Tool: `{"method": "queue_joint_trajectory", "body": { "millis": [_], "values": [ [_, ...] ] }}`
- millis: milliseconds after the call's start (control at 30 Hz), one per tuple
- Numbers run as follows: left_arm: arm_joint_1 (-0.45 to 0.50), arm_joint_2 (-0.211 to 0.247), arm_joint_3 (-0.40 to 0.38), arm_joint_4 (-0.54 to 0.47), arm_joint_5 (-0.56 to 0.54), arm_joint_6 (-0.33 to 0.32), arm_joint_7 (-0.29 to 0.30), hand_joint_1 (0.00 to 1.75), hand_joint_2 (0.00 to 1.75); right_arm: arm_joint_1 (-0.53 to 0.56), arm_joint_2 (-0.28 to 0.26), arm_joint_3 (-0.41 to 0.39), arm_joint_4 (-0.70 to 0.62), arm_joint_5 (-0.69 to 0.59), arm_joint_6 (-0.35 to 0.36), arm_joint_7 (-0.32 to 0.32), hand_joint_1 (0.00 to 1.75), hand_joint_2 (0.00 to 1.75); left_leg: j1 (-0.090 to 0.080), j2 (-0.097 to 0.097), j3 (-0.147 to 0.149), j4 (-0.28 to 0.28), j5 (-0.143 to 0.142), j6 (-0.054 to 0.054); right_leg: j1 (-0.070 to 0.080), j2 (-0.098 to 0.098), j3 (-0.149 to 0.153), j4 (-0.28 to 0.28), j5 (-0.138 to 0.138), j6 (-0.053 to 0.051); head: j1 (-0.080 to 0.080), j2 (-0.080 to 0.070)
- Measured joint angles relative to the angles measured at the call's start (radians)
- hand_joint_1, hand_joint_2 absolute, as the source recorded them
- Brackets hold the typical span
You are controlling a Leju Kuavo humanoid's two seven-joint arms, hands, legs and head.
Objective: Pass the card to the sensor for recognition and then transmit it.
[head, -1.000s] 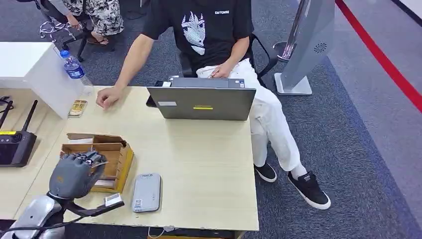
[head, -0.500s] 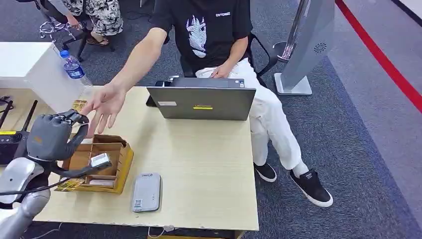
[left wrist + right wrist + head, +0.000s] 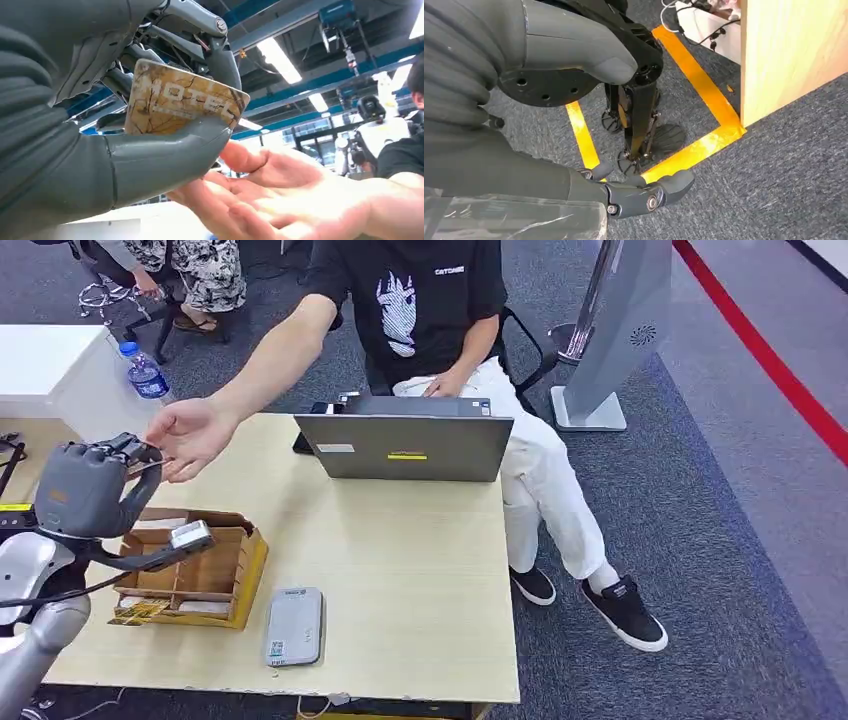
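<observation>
My left hand (image 3: 85,490) is raised over the table's left side, above a cardboard box (image 3: 215,580). It pinches a marbled brown card (image 3: 185,100) printed "MOTEL" between thumb and fingers. A person's hand (image 3: 190,435) is stretched out palm up right beside the card, its fingers (image 3: 280,195) just under it. The grey card sensor (image 3: 294,626) lies flat near the table's front edge, to the right of the box. My right hand (image 3: 549,85) hangs beside the table over the carpet, fingers apart, holding nothing.
A person sits behind an open grey laptop (image 3: 405,447) at the table's far side. A water bottle (image 3: 146,375) and a white block (image 3: 50,370) stand at the far left. The box holds more cards, one gold card (image 3: 140,610) sticking out. Yellow floor tape (image 3: 704,145) runs below.
My left hand rose and moved to the left with the card. The person's hand lifted off the table and reached out palm up to meet it.
</observation>
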Motion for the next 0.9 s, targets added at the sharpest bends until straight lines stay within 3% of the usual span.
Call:
{"method": "queue_joint_trajectory", "body": {
  "millis": [33, 167, 300, 400, 500, 600, 700, 833, 900],
  "values": [
    [0.000, 0.000, 0.000, 0.002, -0.001, 0.004, 0.000, 0.00, 1.75, 0.000, -0.001, 0.002, 0.003, 0.000, -0.002, -0.002, 0.00, 1.75, 0.000, 0.000, 0.000, 0.000, 0.000, 0.000, 0.000, 0.000, 0.000, 0.000, 0.000, 0.000, 0.000, 0.000],
    [0.013, 0.000, 0.002, 0.005, -0.001, 0.031, -0.003, 0.00, 1.75, -0.001, -0.006, 0.006, 0.014, 0.000, -0.011, -0.006, 0.00, 1.75, 0.000, 0.000, 0.000, 0.000, 0.000, 0.000, 0.000, 0.000, 0.000, 0.000, 0.000, 0.000, 0.000, 0.000],
    [0.051, -0.006, 0.020, 0.005, 0.018, 0.106, -0.028, 0.00, 1.75, -0.002, -0.011, 0.013, 0.028, -0.002, -0.023, -0.011, 0.00, 1.75, 0.000, 0.000, 0.000, 0.000, 0.000, 0.000, 0.000, 0.000, 0.000, 0.000, 0.000, 0.000, 0.000, 0.000],
    [0.134, -0.023, 0.065, -0.011, 0.103, 0.197, -0.085, 0.00, 1.75, -0.002, -0.013, 0.014, 0.037, -0.011, -0.033, -0.014, 0.00, 1.75, 0.000, 0.002, 0.000, 0.000, -0.001, 0.000, 0.000, 0.002, 0.000, 0.000, 0.000, 0.000, 0.000, 0.000],
    [0.244, -0.040, 0.136, -0.052, 0.235, 0.228, -0.157, 0.00, 1.75, -0.001, -0.013, 0.014, 0.040, -0.024, -0.043, -0.004, 0.00, 1.75, 0.000, 0.003, 0.000, 0.000, -0.001, 0.000, 0.000, 0.003, -0.001, 0.000, 0.000, 0.000, 0.000, 0.000],
    [0.356, -0.077, 0.231, -0.105, 0.377, 0.210, -0.250, 0.00, 1.75, 0.004, -0.011, 0.014, 0.038, -0.042, -0.043, 0.021, 0.00, 1.75, 0.000, 0.003, 0.000, 0.000, -0.001, 0.000, 0.000, 0.003, -0.002, 0.000, -0.001, 0.000, 0.000, 0.000],
    [0.455, -0.131, 0.338, -0.161, 0.505, 0.147, -0.328, 0.00, 1.75, 0.009, 0.002, 0.013, 0.015, -0.060, -0.037, 0.047, 0.00, 1.75, 0.000, 0.002, -0.001, -0.001, -0.002, 0.000, 0.000, 0.003, -0.002, 0.000, -0.001, 0.001, 0.000, 0.000],
    [0.529, -0.185, 0.438, -0.204, 0.539, 0.119, -0.361, 0.00, 1.75, 0.014, 0.015, 0.012, -0.011, -0.060, -0.029, 0.056, 0.00, 1.75, 0.000, 0.001, -0.001, -0.001, -0.001, 0.000, 0.000, 0.001, -0.001, 0.000, -0.001, 0.001, 0.000, 0.000],
    [0.553, -0.221, 0.483, -0.221, 0.602, 0.060, -0.375, 0.00, 1.75, 0.014, 0.021, 0.011, -0.027, -0.066, -0.027, 0.066, 0.00, 1.75, 0.000, 0.001, -0.002, -0.001, -0.001, 0.000, 0.000, 0.001, -0.001, 0.000, -0.001, 0.001, -0.001, 0.000]
  ]
}}
